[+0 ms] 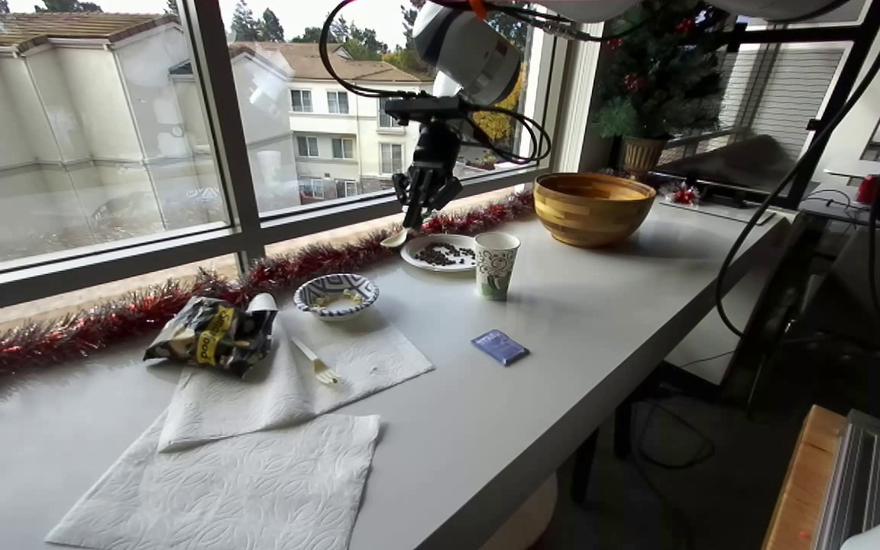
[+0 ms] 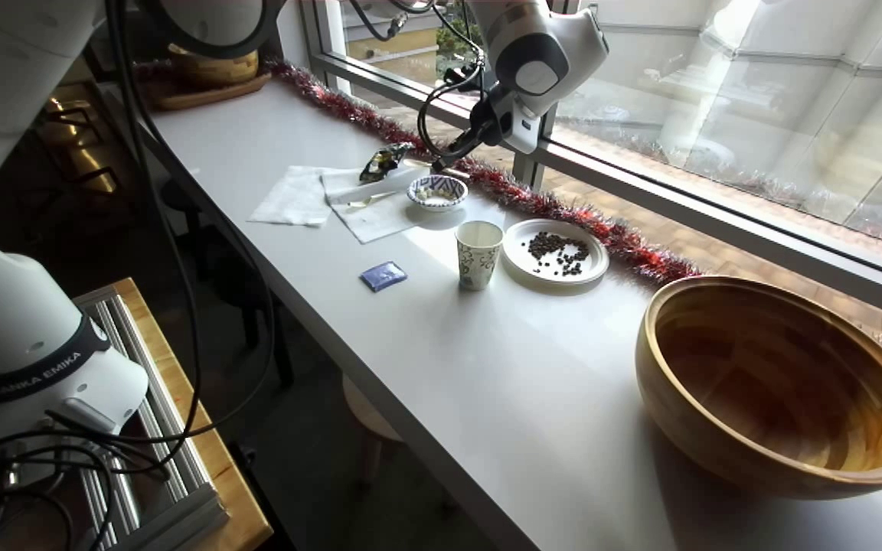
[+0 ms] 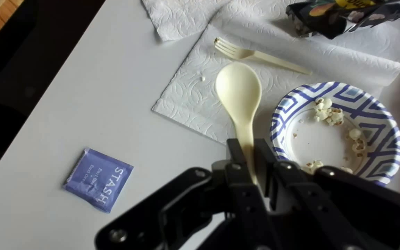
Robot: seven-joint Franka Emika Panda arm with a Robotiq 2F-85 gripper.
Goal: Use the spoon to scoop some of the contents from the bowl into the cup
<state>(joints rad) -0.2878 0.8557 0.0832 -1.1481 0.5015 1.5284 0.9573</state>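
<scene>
The spoon (image 3: 240, 97), pinched by its handle in the gripper (image 3: 247, 146), could twist, scattering popcorn (image 3: 335, 116), if we press against the bowl (image 3: 321, 140), at right in the wrist view.

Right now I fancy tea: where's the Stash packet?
The Stash Earl Grey packet lies lower left in the wrist view; in an exterior view, left of the patterned paper cup.

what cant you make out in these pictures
Spoon, wrist view: handle end hidden by the tool.
Patterned bowl, wrist view: rim partly behind the tool.
Cup, in both exterior views: inside bottom hidden by its wall.
Snack bag, wrist view: cut off by the top edge.
Dark bits on the plate, in both exterior views: too small to identify.
</scene>
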